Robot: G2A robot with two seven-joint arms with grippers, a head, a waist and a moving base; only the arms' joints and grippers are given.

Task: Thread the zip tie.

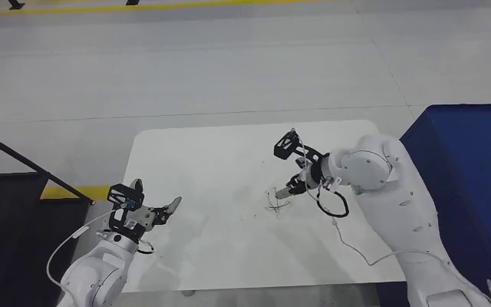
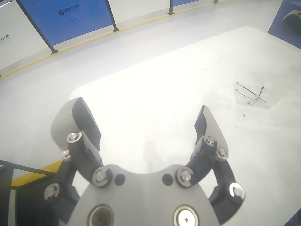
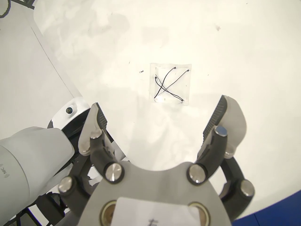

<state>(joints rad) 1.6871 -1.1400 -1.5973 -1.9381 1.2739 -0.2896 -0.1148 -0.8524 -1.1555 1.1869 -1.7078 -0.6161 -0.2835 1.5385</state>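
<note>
Zip ties lie near the middle of the white table, well apart from its edges. Blue and white partition panels stand on the floor beyond the table, each with a printed logo.

The right gripper hangs close by the ties with its jaws spread wide and nothing between them. The ties show just ahead of its fingertips in its wrist view, and just beside it in the top view. The left gripper sits at the table's near left edge, likewise gaping and holding nothing, well apart from the ties.

A small clear square tray holds the thin black ties, which cross one another in a loose tangle. A tiny black speck lies on the table just beside the tray.
</note>
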